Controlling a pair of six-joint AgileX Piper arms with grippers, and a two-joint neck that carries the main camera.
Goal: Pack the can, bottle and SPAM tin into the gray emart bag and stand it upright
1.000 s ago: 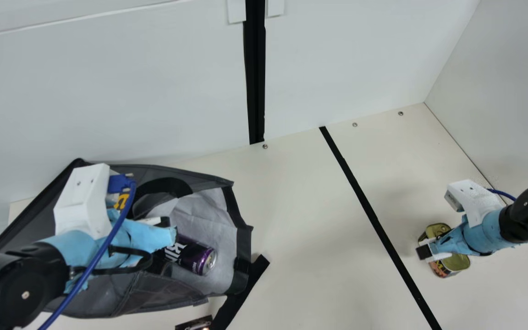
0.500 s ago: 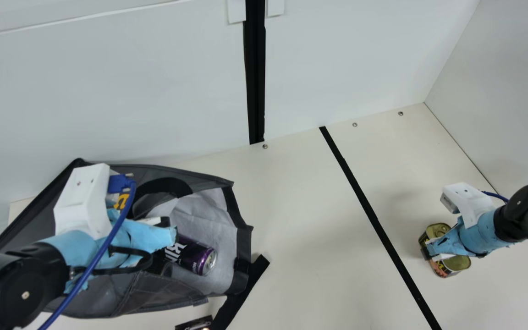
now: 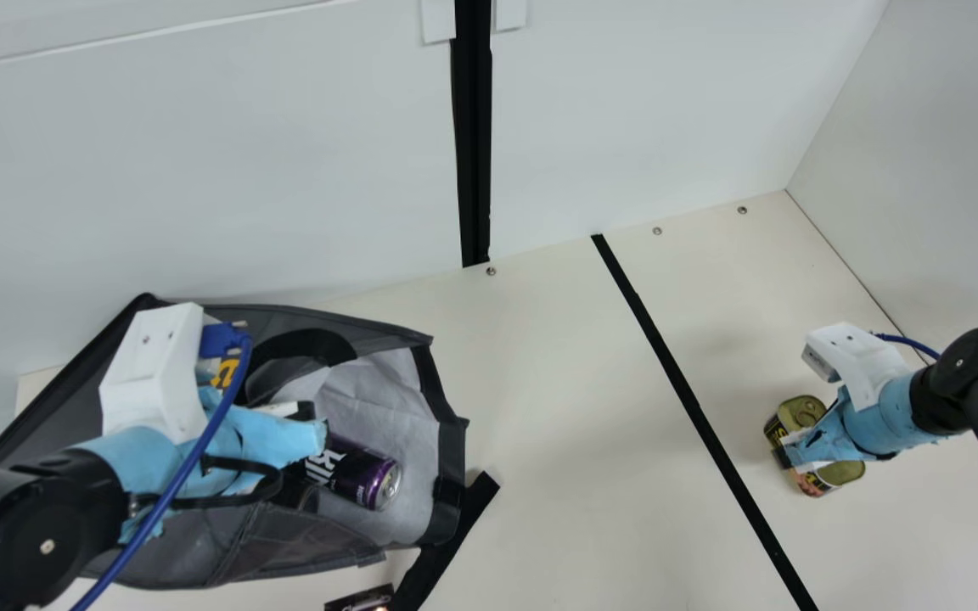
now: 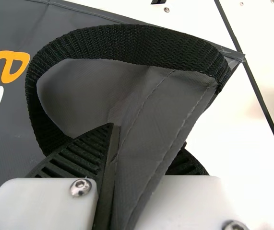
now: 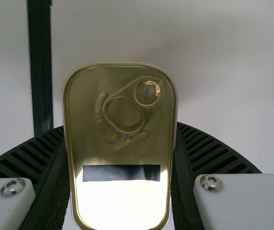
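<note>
The SPAM tin (image 3: 841, 472) is on the right side of the desk (image 3: 574, 407) in the main view, well apart from the bag. I cannot tell if its underside touches the desk or is a little above it. The right claw (image 3: 798, 450) is clamped on this tin. In the right wrist view its two ribbed fingers (image 5: 213, 153) press the two long sides of the tin, and between them the gold lid with its pull ring is facing the camera. A dark band crosses the lid below the ring.

Farther out, a black line (image 3: 682, 382) runs slanting over the desk, between the tin and the gray emart bag (image 3: 285, 543). This bag is lying on its side, not upright, and its mouth opens toward the middle of the desk. Inside the mouth, on the pale lining, the purple can (image 3: 353, 473) lies on its side, with one end pointing out.

The left claw (image 3: 313, 423) is at the bag's mouth, above the inner end of the can. In the left wrist view it is clamped on the bag's gray fabric, which passes between the two fingers, and the black strap handle (image 4: 127, 43) makes a loop just beside them.

Near the lower corner of the mouth, a short black strip (image 3: 455, 526) goes out from the bag. Behind the desk stands a white wall (image 3: 200, 170) with a vertical black strip (image 3: 474, 136).
</note>
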